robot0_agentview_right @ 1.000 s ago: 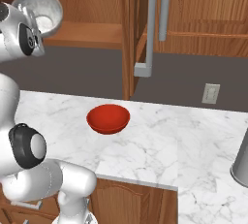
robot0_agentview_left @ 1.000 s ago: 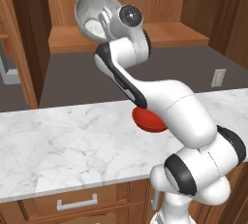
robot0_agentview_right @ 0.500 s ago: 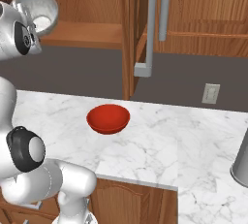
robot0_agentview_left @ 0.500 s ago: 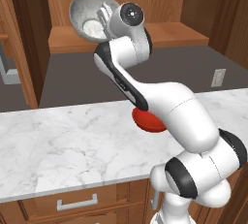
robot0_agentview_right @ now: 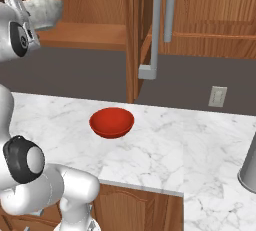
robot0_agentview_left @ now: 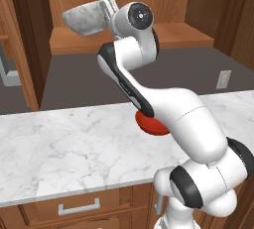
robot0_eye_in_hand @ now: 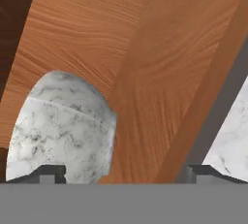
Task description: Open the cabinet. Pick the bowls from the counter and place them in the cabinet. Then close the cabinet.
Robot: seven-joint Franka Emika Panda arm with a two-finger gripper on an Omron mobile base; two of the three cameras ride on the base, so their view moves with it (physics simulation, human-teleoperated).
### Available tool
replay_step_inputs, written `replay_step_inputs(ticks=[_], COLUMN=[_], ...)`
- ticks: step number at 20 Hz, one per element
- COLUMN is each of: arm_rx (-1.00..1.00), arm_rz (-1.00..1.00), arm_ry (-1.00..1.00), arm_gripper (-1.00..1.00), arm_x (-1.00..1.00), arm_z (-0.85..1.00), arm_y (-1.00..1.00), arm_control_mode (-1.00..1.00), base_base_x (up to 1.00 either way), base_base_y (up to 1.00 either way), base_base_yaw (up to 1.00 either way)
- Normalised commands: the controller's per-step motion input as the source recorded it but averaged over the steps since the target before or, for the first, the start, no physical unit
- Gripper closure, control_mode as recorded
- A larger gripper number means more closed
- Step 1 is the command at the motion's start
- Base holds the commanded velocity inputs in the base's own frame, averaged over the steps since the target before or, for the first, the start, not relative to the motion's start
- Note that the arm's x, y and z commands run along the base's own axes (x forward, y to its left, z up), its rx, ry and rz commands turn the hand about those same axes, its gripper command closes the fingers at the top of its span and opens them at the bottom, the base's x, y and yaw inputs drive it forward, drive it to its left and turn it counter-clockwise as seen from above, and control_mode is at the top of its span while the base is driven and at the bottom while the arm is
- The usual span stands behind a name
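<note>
Marble bowl (robot0_agentview_left: 85, 19) over the cabinet shelf (robot0_agentview_left: 163, 35), beside the spread claw (robot0_agentview_left: 107, 7).

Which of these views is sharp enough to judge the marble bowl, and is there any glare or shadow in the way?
Left base view: marble bowl sharp, evenly lit, over the cabinet shelf. Right base view: crisp too, soft sheen on the red bowl, no glare. Hand view: close and slightly soft, bowl cut off at the bottom, dark shadow in the top-left corner.
</note>
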Motion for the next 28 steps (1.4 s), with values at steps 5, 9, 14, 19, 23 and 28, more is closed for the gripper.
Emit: replay_step_inputs(ticks=[5, 9, 14, 19, 23, 28], arm_rx=[0.00, 0.00, 0.00, 0.01, 0.01, 0.00], arm_rz=[0.00, 0.00, 0.00, 0.00, 0.00, 0.00], arm_ry=[-0.09, 0.00, 0.15, 0.26, 0.11, 0.05], arm_gripper=[-1.00, -1.00, -1.00, -1.00, -1.00, -1.00], arm_x=[-0.69, -1.00, -1.00, -1.00, -1.00, -0.96], arm_z=[0.35, 0.22, 0.00, -0.03, -0.04, -0.25], arm_y=[-0.07, -0.11, -0.25, -0.51, -0.84, -0.74], arm_control_mode=[-1.00, -1.00, -1.00, -1.00, -1.00, -1.00], base_base_x=[0.00, 0.00, 0.00, 0.00, 0.00, 0.00], base_base_y=[0.00, 0.00, 0.00, 0.00, 0.00, 0.00], base_base_yaw=[0.00, 0.00, 0.00, 0.00, 0.00, 0.00])
